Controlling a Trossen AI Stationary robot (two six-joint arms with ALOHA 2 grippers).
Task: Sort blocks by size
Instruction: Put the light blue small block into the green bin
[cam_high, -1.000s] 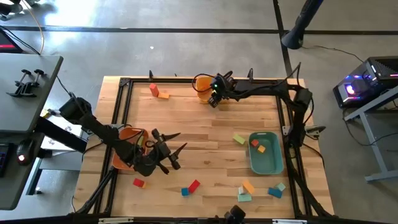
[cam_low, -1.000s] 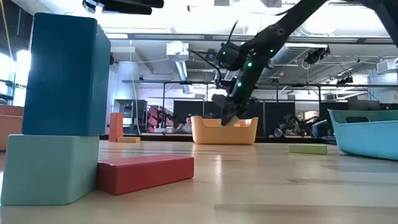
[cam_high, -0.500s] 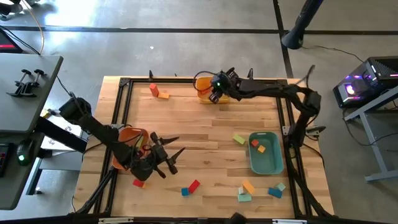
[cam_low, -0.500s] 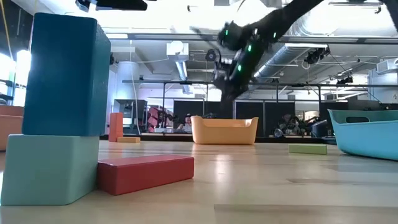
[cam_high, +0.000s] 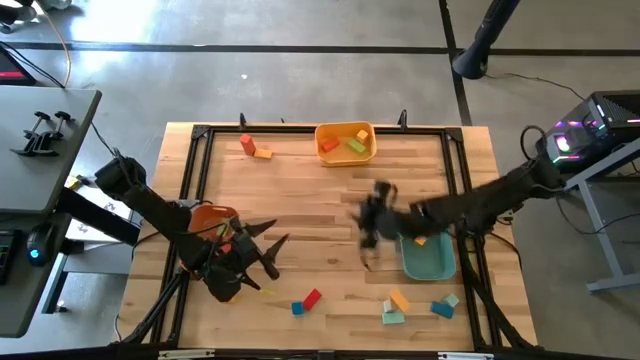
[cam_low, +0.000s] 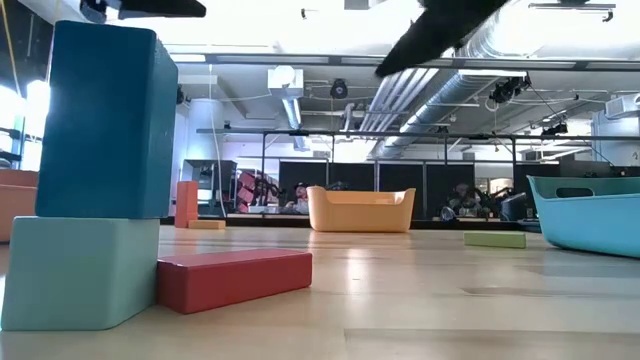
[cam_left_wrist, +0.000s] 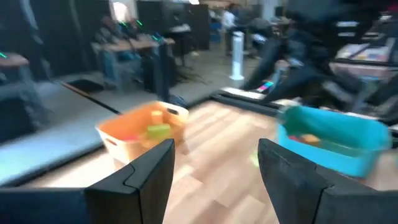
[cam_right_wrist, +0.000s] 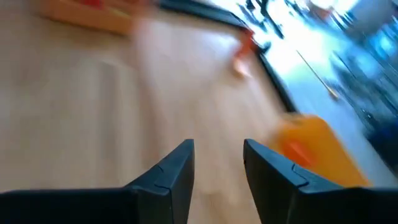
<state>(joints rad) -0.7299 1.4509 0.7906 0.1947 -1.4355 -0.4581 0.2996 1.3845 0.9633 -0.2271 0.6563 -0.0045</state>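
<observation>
My right gripper (cam_high: 368, 238) (cam_right_wrist: 217, 155) hangs open and empty over the middle of the table, just left of the teal tray (cam_high: 428, 268). My left gripper (cam_high: 272, 254) (cam_left_wrist: 214, 155) is open and empty beside the orange tray (cam_high: 212, 214) at the near left. Loose blocks stand or lie on the table: a red and an orange block (cam_high: 254, 149) at the far left, a red block and a blue one on a teal one near the front, and orange, teal and blue blocks (cam_high: 420, 306) at the front right. The yellow tray (cam_high: 345, 155) at the far edge holds red, green and orange blocks.
In the low view a blue block (cam_low: 105, 120) stands on a teal block (cam_low: 80, 270) beside a red bar (cam_low: 235, 278), close to the camera. A green block (cam_low: 494, 240) lies left of the teal tray (cam_low: 590, 215). Bare wood lies between the trays.
My right gripper has risen out of the yellow tray and swept fast from the far edge toward the near right, to the middle of the table beside the teal tray. My left gripper has drifted a little toward the near left corner.
</observation>
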